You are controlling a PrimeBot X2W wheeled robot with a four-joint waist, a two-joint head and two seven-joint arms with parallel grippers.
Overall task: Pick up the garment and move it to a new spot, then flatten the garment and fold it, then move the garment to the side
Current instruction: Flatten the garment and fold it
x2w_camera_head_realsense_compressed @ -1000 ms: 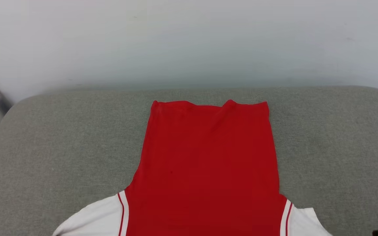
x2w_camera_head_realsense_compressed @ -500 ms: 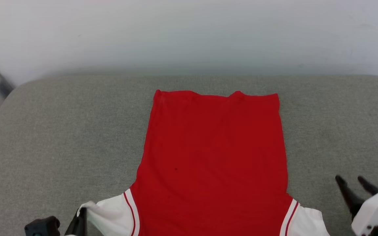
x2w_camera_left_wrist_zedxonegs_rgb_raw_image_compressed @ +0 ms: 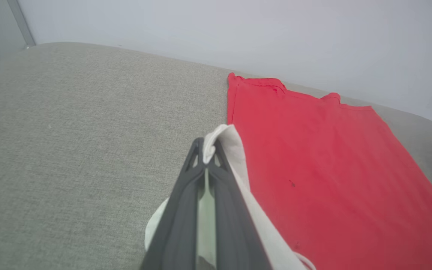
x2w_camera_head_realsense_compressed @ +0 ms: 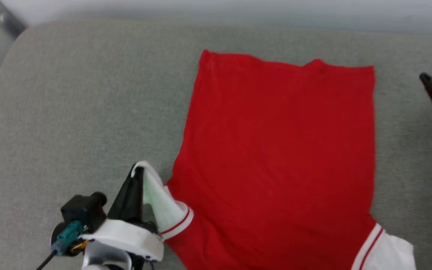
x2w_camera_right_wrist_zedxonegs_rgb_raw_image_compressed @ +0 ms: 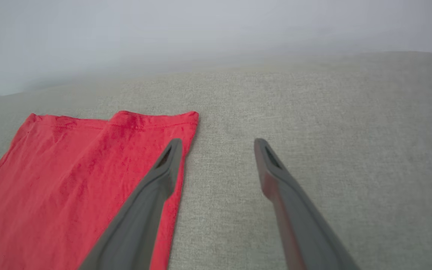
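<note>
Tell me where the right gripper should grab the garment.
Probably the far right hem corner of the garment, from the right: it lies flat with free edges on the cushion, and the open right gripper hovers beside it.

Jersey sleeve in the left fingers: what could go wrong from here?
1. The left fingers pinch only the edge of the white sleeve; the thin fabric may slip out under a pull.
2. The right fingers stand open beside the jersey, holding nothing; a one-sided pull could drag and wrinkle its red body across the grey cushion.
</note>
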